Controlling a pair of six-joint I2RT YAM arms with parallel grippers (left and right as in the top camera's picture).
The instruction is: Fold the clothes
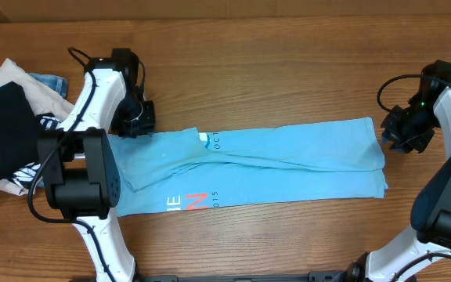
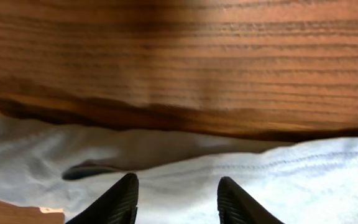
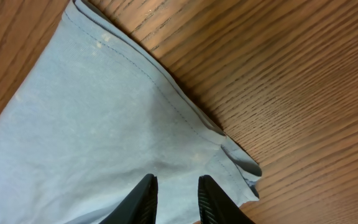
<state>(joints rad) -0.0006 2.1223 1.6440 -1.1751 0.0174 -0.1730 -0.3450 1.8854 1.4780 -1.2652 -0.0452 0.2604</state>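
Observation:
The clothes, a sky-blue T-shirt (image 1: 272,164), lie folded into a long band across the middle of the table, with white and red lettering (image 1: 188,202) near the front left. My left gripper (image 1: 138,119) hovers at the shirt's far left edge. In the left wrist view it (image 2: 178,180) stands open over the cloth (image 2: 291,174) with nothing between its fingers. My right gripper (image 1: 402,131) is at the shirt's right end. In the right wrist view it (image 3: 176,179) stands narrowly open above the hemmed corner (image 3: 92,124), pinching nothing.
A pile of other garments sits at the far left: a black one (image 1: 2,133), a beige one (image 1: 14,78) and denim (image 1: 49,81). Bare wooden table (image 1: 288,63) lies behind the shirt.

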